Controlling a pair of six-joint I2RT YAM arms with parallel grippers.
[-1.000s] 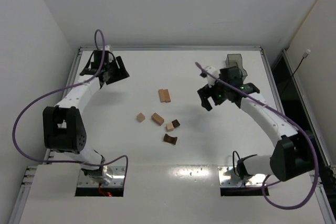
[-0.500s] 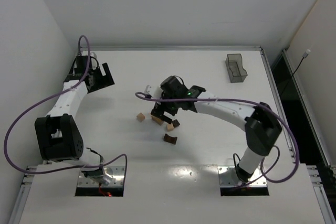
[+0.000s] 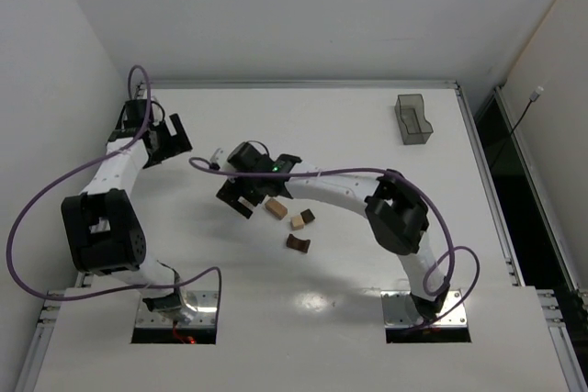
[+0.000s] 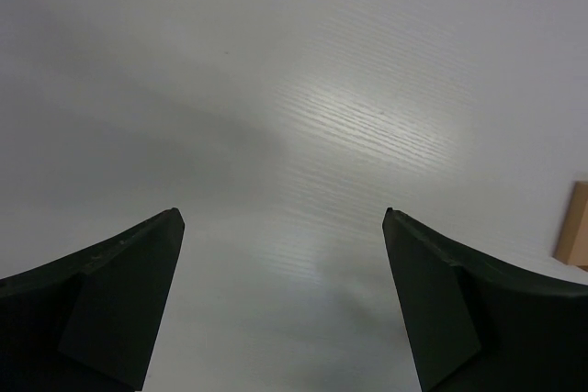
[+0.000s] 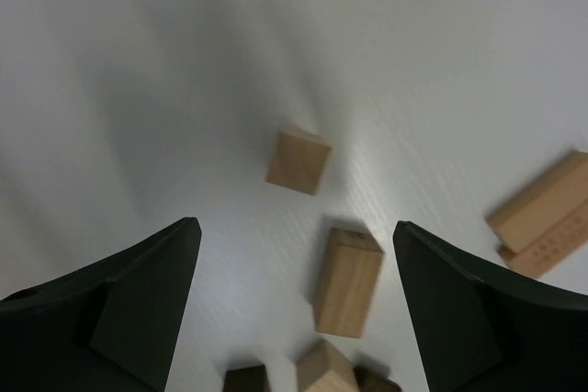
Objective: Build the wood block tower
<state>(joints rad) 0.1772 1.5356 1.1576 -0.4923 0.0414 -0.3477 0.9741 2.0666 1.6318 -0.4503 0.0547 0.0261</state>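
No tower stands; the wooden blocks lie loose mid-table. In the top view I see a tan bar [image 3: 276, 208], a tan cube [image 3: 298, 222], a dark cube [image 3: 309, 216] and a dark arch piece [image 3: 297, 243]. My right gripper [image 3: 241, 199] hovers open just left of them. Its wrist view shows the gripper [image 5: 294, 224] open above a tan cube [image 5: 299, 160] and the tan bar [image 5: 347, 282], with flat tan pieces [image 5: 547, 218] at the right. My left gripper [image 3: 165, 140] is open and empty at the far left [image 4: 281, 213]; one tan block edge [image 4: 574, 236] shows at the right.
A clear grey plastic bin [image 3: 413, 118] stands at the back right. The right arm [image 3: 340, 188] stretches across the table's middle and covers part of the block area. White walls rise along the table's left and back edges.
My right arm has swung from beside the bin at the right across to the left, over the loose blocks. My left gripper has drawn back to the left.
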